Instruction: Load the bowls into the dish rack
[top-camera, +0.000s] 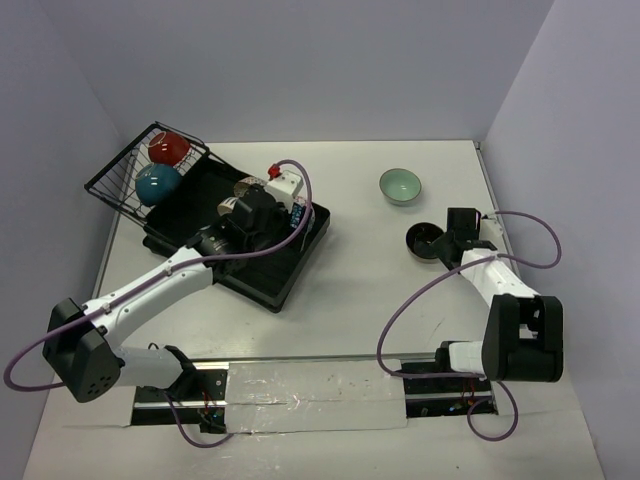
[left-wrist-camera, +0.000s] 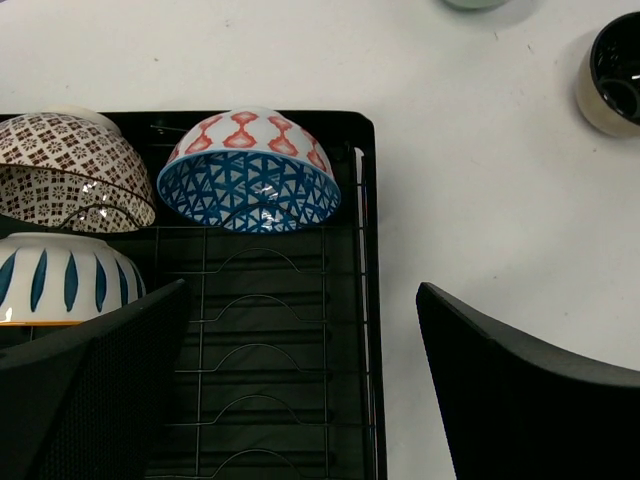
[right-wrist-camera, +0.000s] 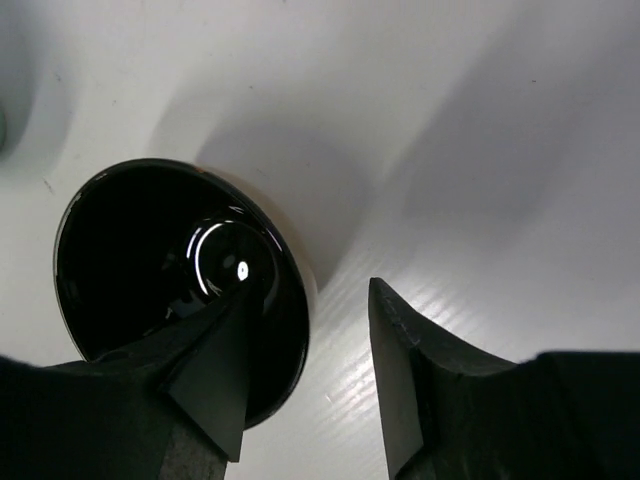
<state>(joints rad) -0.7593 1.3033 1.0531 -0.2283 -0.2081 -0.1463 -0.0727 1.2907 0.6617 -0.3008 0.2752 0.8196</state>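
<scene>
The black dish rack lies left of centre, its wire basket holding a red bowl and a teal bowl. My left gripper hovers over the rack, open and empty. In the rack stand a blue-and-red lattice bowl, a brown lattice bowl and a blue-leaf white bowl. A mint green bowl sits on the table. My right gripper is open astride the rim of a cream bowl with a black inside, one finger inside it.
White walls close in the table at the back and both sides. The cream bowl sits on the white table right of the rack's far end. A taped strip runs along the near edge between the arm bases.
</scene>
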